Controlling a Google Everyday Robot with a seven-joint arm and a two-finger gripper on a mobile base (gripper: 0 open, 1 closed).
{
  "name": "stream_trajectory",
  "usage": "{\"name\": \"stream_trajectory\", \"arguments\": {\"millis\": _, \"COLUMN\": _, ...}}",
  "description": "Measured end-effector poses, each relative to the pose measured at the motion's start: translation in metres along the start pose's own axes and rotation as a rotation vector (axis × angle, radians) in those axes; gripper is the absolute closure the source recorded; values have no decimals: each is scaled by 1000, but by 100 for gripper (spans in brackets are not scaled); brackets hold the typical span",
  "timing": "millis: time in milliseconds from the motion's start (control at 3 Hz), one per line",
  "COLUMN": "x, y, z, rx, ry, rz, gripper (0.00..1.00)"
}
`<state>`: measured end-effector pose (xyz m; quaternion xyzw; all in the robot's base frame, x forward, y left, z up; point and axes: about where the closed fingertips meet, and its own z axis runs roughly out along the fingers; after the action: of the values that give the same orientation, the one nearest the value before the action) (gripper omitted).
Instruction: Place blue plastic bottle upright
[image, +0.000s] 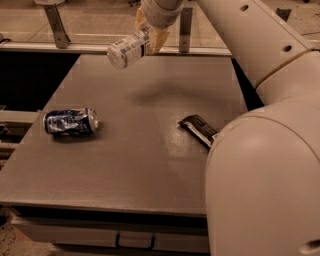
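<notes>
One blue plastic bottle (126, 50) hangs sideways above the far edge of the table (125, 165), clamped in your gripper (146, 40), apparently near its cap, so releasing it tilted could send it toppling or rolling.

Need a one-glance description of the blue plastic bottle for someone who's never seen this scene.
Above the far edge of the grey table, the robot's hand hangs at the top of the view. The blue plastic bottle is clamped in it, tilted nearly sideways. Unlike the crushed can and black wrapper lying on the table, it is pale-labelled and airborne.
</notes>
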<state>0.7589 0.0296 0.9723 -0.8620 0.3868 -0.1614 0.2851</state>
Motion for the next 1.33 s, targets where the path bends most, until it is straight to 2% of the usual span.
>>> {"name": "stream_trajectory", "arguments": {"millis": 333, "x": 3, "y": -22, "z": -51, "rx": 110, "ry": 90, "rz": -219, "gripper": 100}}
{"name": "stream_trajectory", "arguments": {"millis": 667, "x": 5, "y": -21, "z": -92, "rx": 197, "ry": 237, "rz": -478, "gripper": 100}}
{"name": "stream_trajectory", "arguments": {"millis": 1000, "x": 0, "y": -13, "z": -73, "rx": 199, "ry": 253, "rz": -587, "gripper": 100}}
{"name": "stream_trajectory", "arguments": {"millis": 1333, "x": -4, "y": -20, "z": -73, "rx": 243, "ry": 214, "rz": -607, "gripper": 100}}
